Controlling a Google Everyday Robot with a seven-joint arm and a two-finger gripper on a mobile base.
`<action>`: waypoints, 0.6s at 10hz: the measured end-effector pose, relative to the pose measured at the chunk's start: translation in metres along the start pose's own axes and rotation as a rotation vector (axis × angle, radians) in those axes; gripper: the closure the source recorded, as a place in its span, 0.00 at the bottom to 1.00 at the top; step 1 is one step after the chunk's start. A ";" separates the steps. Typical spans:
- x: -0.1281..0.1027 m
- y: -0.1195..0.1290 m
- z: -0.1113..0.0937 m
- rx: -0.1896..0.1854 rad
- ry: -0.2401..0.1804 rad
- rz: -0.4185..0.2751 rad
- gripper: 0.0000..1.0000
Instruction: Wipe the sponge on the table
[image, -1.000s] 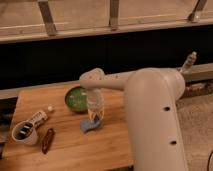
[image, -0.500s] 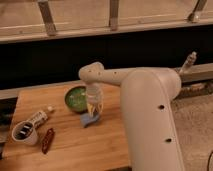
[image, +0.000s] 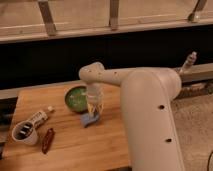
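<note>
Hand (image: 94, 109) held pointing down onto the sponge (image: 89, 120) at mid-bench.
The light-blue sponge is laid flat on the bench (image: 75, 150), just near and right of the green bowl (image: 75, 98). The hand is above its far edge, seemingly closed on something. How far the hand is opened cannot be told.

The bench (image: 75, 145) is matt light-brown wood with visible plank grain. On it, the sponge (image: 89, 120) looks soft and matt; the gripper (image: 94, 107), directly over the sponge, is smooth pale plastic.
</note>
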 end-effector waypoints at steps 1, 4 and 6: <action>0.000 0.000 0.000 0.000 0.000 0.000 0.92; 0.000 0.000 0.000 0.000 0.000 0.001 0.99; 0.000 -0.001 0.000 0.000 0.000 0.001 0.90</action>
